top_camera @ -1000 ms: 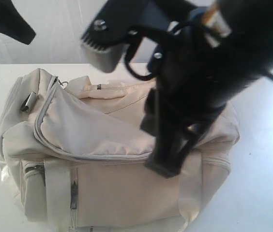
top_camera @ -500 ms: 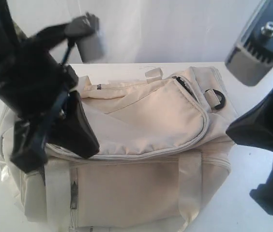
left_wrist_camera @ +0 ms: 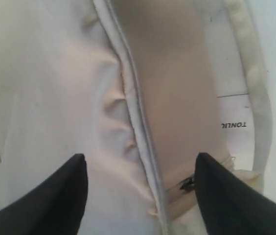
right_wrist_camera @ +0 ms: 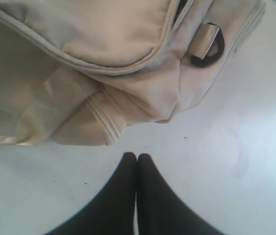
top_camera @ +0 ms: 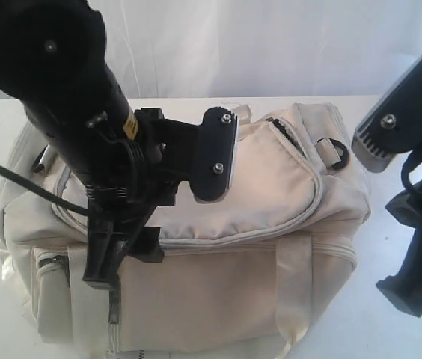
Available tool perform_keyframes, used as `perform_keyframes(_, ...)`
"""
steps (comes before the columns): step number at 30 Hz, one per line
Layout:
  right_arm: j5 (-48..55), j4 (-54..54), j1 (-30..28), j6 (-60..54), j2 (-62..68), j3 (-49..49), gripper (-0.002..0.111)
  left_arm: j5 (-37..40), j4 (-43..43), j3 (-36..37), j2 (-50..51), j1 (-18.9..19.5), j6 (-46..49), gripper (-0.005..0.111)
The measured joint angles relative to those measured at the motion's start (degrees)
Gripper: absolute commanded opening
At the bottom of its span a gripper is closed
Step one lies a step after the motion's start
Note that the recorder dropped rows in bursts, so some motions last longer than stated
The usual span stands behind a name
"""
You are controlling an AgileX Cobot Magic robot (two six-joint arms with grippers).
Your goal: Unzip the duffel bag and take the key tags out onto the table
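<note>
- Duffel bag (top_camera: pixel 271 187): soft cream-beige fabric, rounded and slumped with shallow creases; it lies on the table (top_camera: pixel 353 329) around the middle of the scene, long axis running left to right, one broad side panel facing near.
- Zipper (top_camera: pixel 316 187): a grey track curves round the top flap and along the bag's near upper edge, where it reads as unzipped; a short dark slit shows at the flap's far right corner.
- Fittings: a black plastic D-ring (top_camera: pixel 338 153) hangs on a pale loop at the right end; a pale webbing strap (top_camera: pixel 293 292) runs down the near panel; a white label (left_wrist_camera: pixel 233 125) with dark print sits beside the strap edge in the left wrist view.
- Left pincer (left_wrist_camera: pixel 140 159): black tapered fingers spread wide, holding nothing; it is over the left half of the bag, straddling the zipper seam; contact with the fabric cannot be judged.
- Right pincer (right_wrist_camera: pixel 137 156): black fingers pressed together, empty; it hangs over bare table just beyond the bag's right end, clear of the fabric.
- Table: plain white, flat and smooth; faint smudges show in the right wrist view.
</note>
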Motion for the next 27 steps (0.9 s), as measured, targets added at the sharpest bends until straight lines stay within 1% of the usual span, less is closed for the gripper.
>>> perform_keyframes(3, 0.0, -0.1, 0.0, 0.1, -0.8, 0.0, 0.000, -2.3, 2.1, 0.0, 1.8, 0.0, -1.4, 0.062)
perform_keyframes(9, 0.0, -0.6, 0.0, 0.1, -1.4, 0.0, 0.000, -3.0, 2.9, 0.0, 2.8, 0.0, -1.8, 0.060)
perform_keyframes(12, 0.0, -0.7, 0.0, 0.1, -1.6, 0.0, 0.000, -3.1, 3.3, 0.0, 3.0, 0.0, -2.3, 0.054)
perform_keyframes(13, 0.0, -0.7, 0.0, 0.1, -1.6, 0.0, 0.000, -3.1, 3.8, 0.0, 3.2, 0.0, -2.7, 0.042)
perform_keyframes(14, -0.2, -0.7, 0.0, 0.1, -1.6, 0.0, 0.000, -3.4, 5.4, 0.0, 3.2, 0.0, -4.3, 0.036)
perform_keyframes(15, -0.3, -0.7, 0.0, 0.1, -1.6, 0.0, 0.000, -3.4, 6.3, 0.0, 3.2, 0.0, -5.5, 0.019)
perform_keyframes(17, -0.3, -0.7, 0.0, 0.1, -1.6, 0.0, 0.000, -3.3, 9.9, 0.0, 3.2, 0.0, -9.3, 0.000)
perform_keyframes(19, -0.4, -0.7, 0.0, 0.1, -1.6, 0.0, 0.000, -3.5, 13.9, 0.0, 3.2, 0.0, -11.0, 0.000)
perform_keyframes(21, -0.5, -0.8, 0.0, 0.1, -1.6, 0.0, 0.000, -5.5, 19.2, -1.7, 3.2, 0.0, -11.8, 0.000)
perform_keyframes(22, -0.8, -0.8, 0.0, 0.1, -1.6, 0.0, 0.000, -8.5, 22.7, -3.6, 3.2, 0.9, -12.7, 0.000)
perform_keyframes(24, -0.9, -0.8, 0.0, 0.2, -1.6, 0.0, 0.000, -14.1, 26.8, -7.6, 3.9, 4.9, -13.8, 0.000)
perform_keyframes(26, -1.2, -0.8, 0.0, 0.3, -1.6, 0.0, 0.000, -21.3, 28.3, -11.5, 6.1, 10.7, -14.3, 0.000)
perform_keyframes(27, -1.3, -0.8, 0.0, 0.3, -1.6, 0.0, 0.000, -27.4, 28.7, -13.5, 7.8, 14.7, -14.4, 0.000)
